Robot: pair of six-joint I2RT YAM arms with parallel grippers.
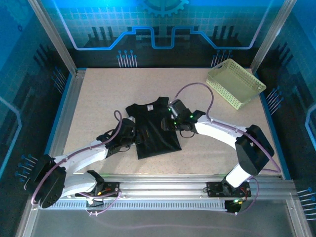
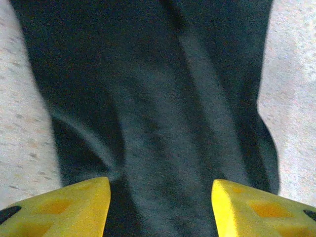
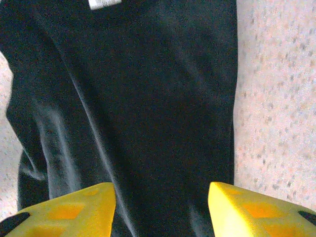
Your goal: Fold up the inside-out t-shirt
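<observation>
There is one black t-shirt, lying flat at the middle of the table. It is folded narrow, with its long axis running near to far, the collar and its one pale tag at the far end and the hem near, leaning slightly right. My two claws flank it. The left claw and the right claw are both parted about halfway over the cloth and grip nothing. One yellow-green basket sits at the far right.

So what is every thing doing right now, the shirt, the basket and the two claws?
Plain black soft-fabric t-shirt: lying flat, looks partly folded.
Pale yellow-green plastic lattice basket: upright, far right corner, looks empty.
Left gripper: open, over the shirt.
Right gripper: open, over the shirt.
</observation>
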